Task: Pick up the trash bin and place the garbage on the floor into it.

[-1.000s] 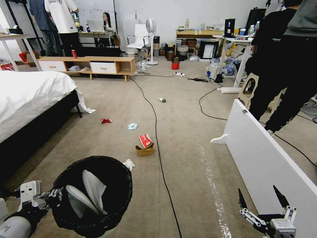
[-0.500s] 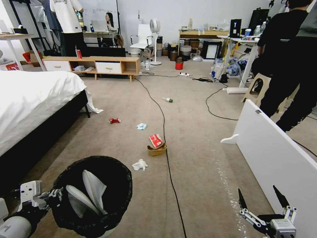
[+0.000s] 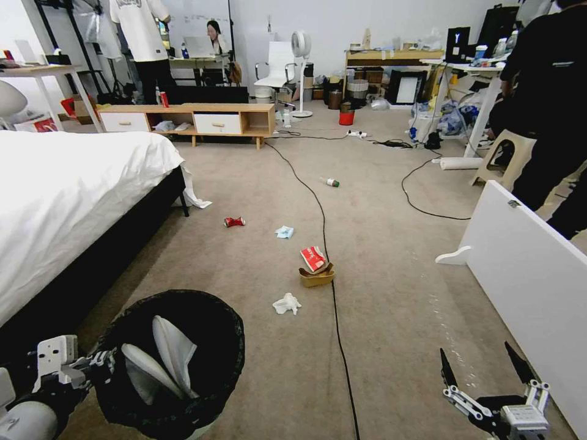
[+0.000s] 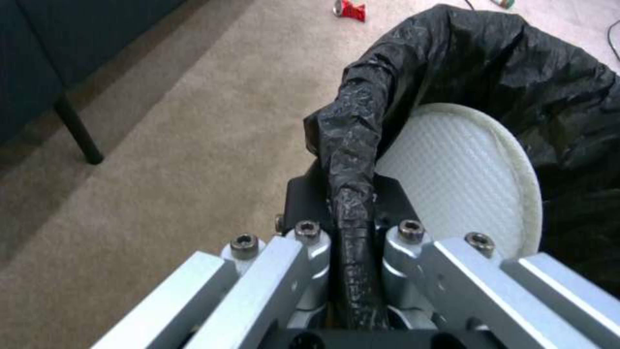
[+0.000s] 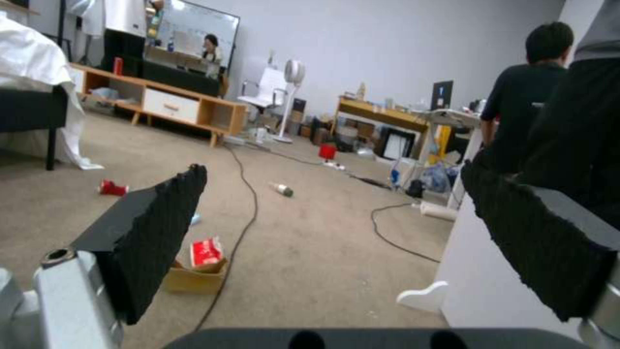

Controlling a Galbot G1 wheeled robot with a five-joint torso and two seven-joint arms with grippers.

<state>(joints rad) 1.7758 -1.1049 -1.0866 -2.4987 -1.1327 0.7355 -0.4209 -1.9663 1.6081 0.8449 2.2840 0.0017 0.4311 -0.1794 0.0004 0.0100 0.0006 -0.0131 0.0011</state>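
Whole scene slid rightward and a little nearer across the head view since a second ago: camera swing, not litter moving. More of the bed [image 3: 67, 195] now along the left, less of the white board [image 3: 538, 287] at right. Crumpled white tissue [image 3: 287, 303], a second ago half hidden behind the bin rim, now lying clear on the carpet [image 3: 391, 293].

Trash bin [image 3: 171, 360] held at lower left, black liner folded over its rim, white sheets inside. Left gripper [image 4: 352, 213] clamped shut on the lined rim, unchanged. Right gripper [image 3: 484, 370] low at right, fingers spread wide, nothing between them, unchanged.

Ahead on the carpet, a black cable [image 3: 324, 244] running down the middle, touching the brown cardboard food box with the red-white snack packet [image 3: 313, 258] leaning in it. Farther off: pale-blue tissue [image 3: 284, 231], crushed red can [image 3: 234, 221], bottle [image 3: 331, 181] lying on its side beyond the cable. Low wooden cabinet [image 3: 189, 119] against the far side.
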